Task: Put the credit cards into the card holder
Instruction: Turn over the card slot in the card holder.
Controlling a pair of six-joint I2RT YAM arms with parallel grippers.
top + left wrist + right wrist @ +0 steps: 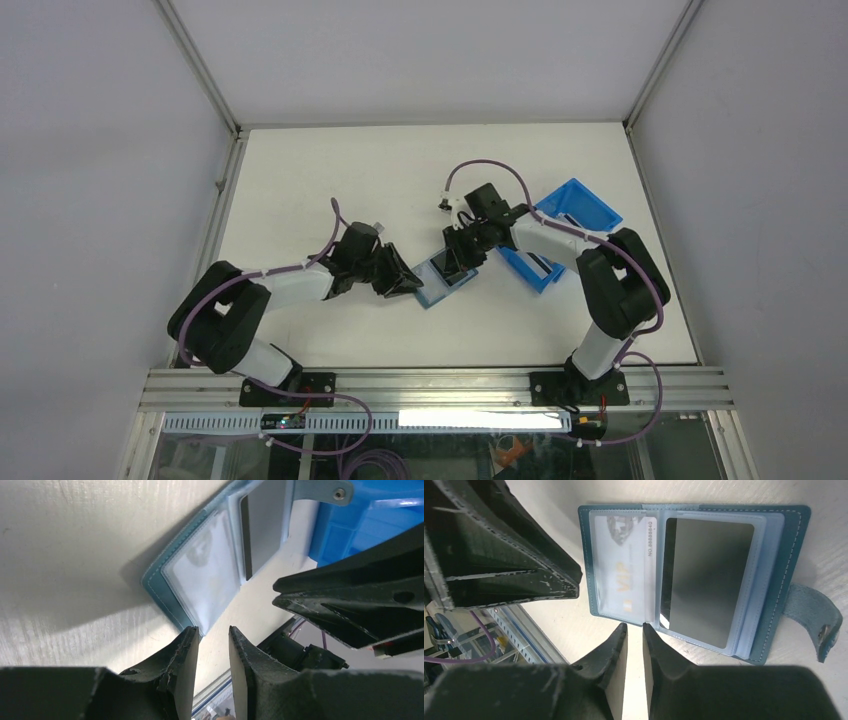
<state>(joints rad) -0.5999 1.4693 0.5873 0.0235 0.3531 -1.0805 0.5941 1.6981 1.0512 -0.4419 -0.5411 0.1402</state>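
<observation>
top view: the left claw (404,281) and right claw (462,263) cover part of the card holder (437,290); what its pockets hold is too small to tell. the right arm (560,238) hides the middle of the blue bin (582,204). left wrist view: holder and bin run off the top edge. right wrist view: the emblem on the pale card (624,570) is blurred.

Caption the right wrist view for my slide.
Open teal card holder with a pale VIP card and a dark card in its clear pockets, right hand at its edge.

Top camera looks down; wrist cameras closely share the card holder (795,570).
</observation>
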